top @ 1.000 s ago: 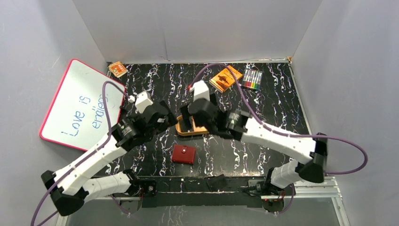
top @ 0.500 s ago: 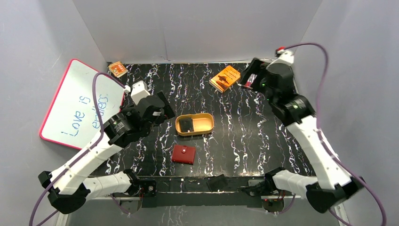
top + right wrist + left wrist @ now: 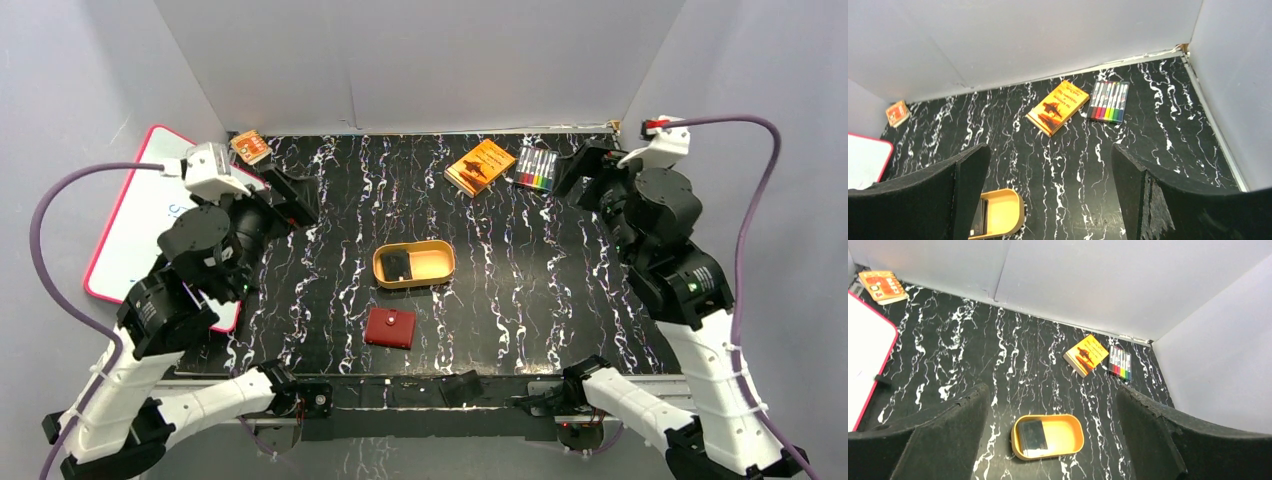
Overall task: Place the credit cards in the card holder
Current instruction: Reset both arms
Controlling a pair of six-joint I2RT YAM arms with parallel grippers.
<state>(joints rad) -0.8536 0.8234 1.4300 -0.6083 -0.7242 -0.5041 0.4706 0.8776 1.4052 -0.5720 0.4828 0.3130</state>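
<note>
Several dark credit cards lie stacked in the left end of a tan oval tray at the table's middle. They also show in the left wrist view and, partly, in the right wrist view. The card holder, a dark red wallet, lies snapped shut just in front of the tray. My left gripper is open and empty, raised high to the tray's far left. My right gripper is open and empty, raised at the back right near the markers.
An orange book and a pack of coloured markers lie at the back right. A whiteboard leans at the left, with a small orange pack at the back left corner. Grey walls enclose the table.
Both arms have pulled away from the tray and risen. The left swung back to the left side, the right swung to the back right. Tray, cards and wallet have not moved.
</note>
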